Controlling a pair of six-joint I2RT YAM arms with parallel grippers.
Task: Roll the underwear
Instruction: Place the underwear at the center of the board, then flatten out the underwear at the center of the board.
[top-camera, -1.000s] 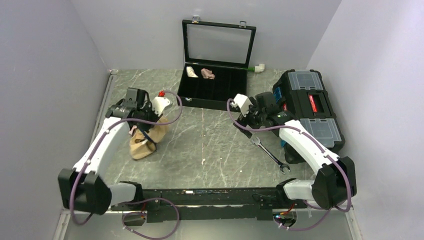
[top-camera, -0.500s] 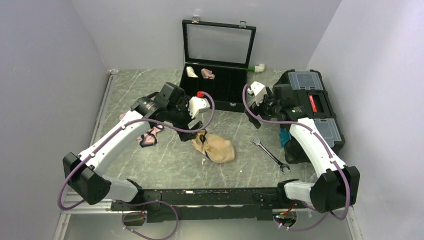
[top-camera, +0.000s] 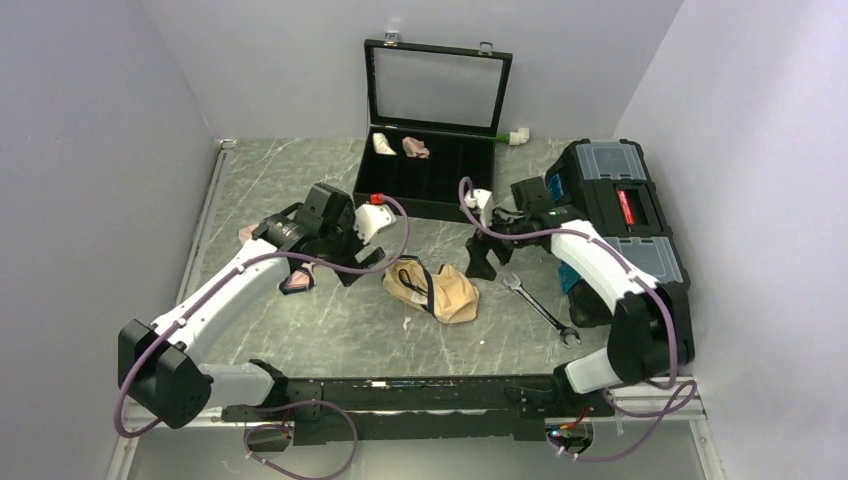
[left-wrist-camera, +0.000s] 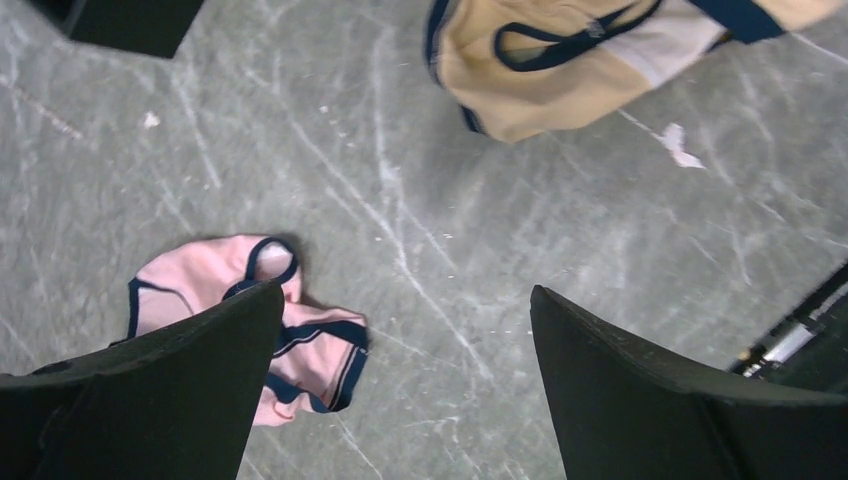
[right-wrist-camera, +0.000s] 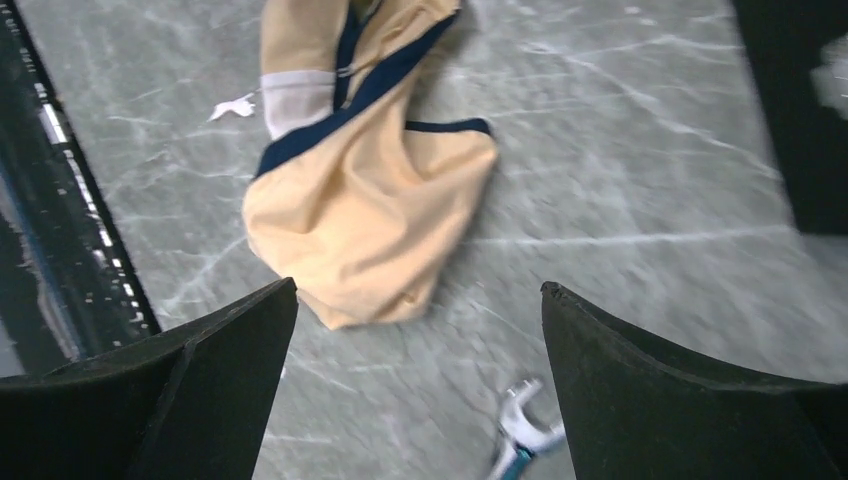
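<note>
underwear (left-wrist-camera: 560, 60) cropped by left wrist frame edge, pink underwear (top-camera: 297, 284) left of it partly under left arm (top-camera: 225, 290), wrench (right-wrist-camera: 522, 428) beside it blurred, handle out of right wrist frame, rolls (top-camera: 400, 146) beyond it too small to make out

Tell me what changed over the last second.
The left gripper carried the tan-beige fabric underwear with navy edging rightward to mid-table, let go and drew back left. The right gripper, open, swung toward it. Silver wrench, black toolbox and open black case stayed put.
</note>
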